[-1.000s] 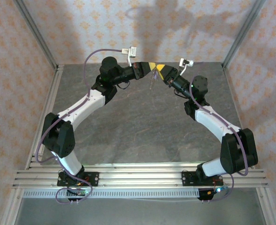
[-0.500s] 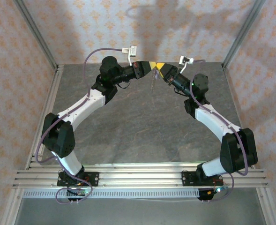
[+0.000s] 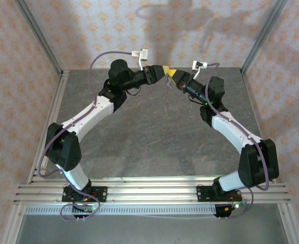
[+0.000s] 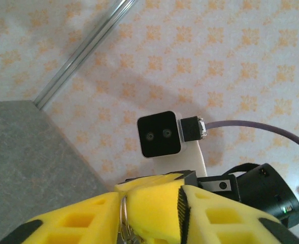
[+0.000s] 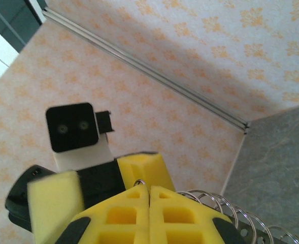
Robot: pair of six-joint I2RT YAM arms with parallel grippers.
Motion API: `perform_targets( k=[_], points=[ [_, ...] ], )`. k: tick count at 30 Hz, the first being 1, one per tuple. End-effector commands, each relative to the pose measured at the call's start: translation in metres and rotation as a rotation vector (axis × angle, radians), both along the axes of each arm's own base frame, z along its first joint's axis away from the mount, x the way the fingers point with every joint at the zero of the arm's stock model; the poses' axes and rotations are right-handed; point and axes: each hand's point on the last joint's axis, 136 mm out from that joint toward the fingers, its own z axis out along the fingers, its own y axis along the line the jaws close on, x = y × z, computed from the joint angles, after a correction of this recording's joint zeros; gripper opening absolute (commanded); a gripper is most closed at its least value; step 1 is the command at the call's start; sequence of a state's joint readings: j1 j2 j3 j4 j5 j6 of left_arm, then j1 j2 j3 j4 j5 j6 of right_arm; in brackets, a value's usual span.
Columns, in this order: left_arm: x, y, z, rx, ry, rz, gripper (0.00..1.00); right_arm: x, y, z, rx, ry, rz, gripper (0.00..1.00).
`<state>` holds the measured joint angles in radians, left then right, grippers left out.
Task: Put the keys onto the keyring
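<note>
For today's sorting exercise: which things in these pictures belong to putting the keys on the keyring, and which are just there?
Job in hand: metal ring, wire coil, left gripper, right gripper.
Just there: grey table, patterned wall, purple cable, metal frame.

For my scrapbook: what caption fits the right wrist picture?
Yellow foam right claw pinches a thin silver metal ring beside coiled silver wire.

**Light and picture quality, three views**

Top view: bright, even light from the near side. Large soft arm shadows fall on the back wall (image 3: 190,30). The grey table (image 3: 149,142) is matte and evenly lit.
Left wrist view: a broad diagonal shadow crosses the wallpaper.
Right wrist view: one pad (image 5: 53,201) of the left gripper (image 5: 96,185) is smeared and soft-edged.
</note>
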<state>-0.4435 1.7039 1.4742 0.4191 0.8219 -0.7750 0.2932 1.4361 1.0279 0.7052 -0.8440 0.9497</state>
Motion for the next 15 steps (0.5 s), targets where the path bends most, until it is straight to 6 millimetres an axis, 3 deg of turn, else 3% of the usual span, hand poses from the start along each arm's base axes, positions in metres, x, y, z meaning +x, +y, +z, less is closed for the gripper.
perform_targets(
  k=[1,5,15],
  points=[
    [-0.004,0.026,0.047,-0.014,-0.097,0.053,0.42,0.0,-0.004,0.016,-0.06,-0.067,0.032,0.0],
    [-0.001,0.034,0.051,0.04,-0.102,0.039,0.47,0.007,-0.007,0.013,-0.1,-0.058,0.084,0.0],
    [0.01,0.021,0.028,0.202,-0.05,-0.101,0.5,0.013,-0.002,0.006,-0.216,-0.047,0.19,0.0]
  ],
)
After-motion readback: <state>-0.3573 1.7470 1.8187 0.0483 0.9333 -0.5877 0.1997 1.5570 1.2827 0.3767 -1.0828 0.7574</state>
